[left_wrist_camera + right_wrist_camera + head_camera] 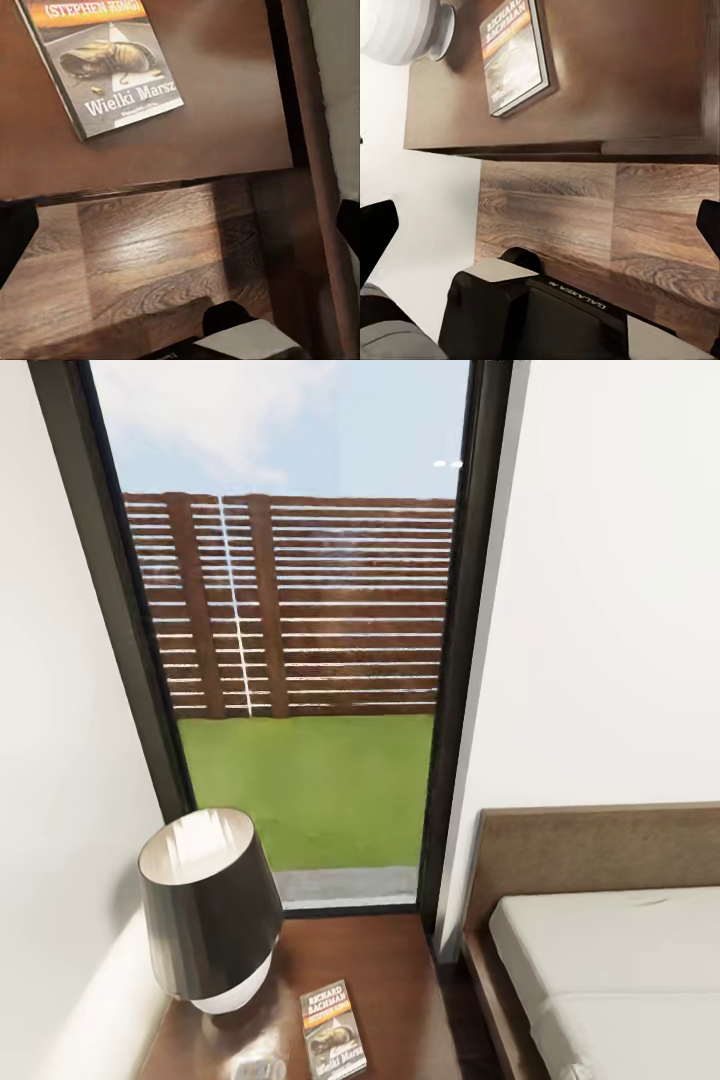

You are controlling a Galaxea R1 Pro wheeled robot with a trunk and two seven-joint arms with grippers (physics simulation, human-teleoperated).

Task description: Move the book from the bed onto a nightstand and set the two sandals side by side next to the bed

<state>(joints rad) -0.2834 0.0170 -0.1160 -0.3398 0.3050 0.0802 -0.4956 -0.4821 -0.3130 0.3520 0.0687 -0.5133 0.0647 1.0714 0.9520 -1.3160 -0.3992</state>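
We see the book (333, 1030) lying flat near the nightstand's (390, 970) front edge, just beside the lamp (210, 905), so we judge the first step done. Both pincers look spread and empty, their dark fingertips (15, 236) at the wrist views' edges, holding nothing. Beyond, the bed (610, 950) stands bare by the window (300, 660). The sandals remain to be placed.

Both tools (180, 225) (540, 225) hang with fingers spread wide, gripping nothing
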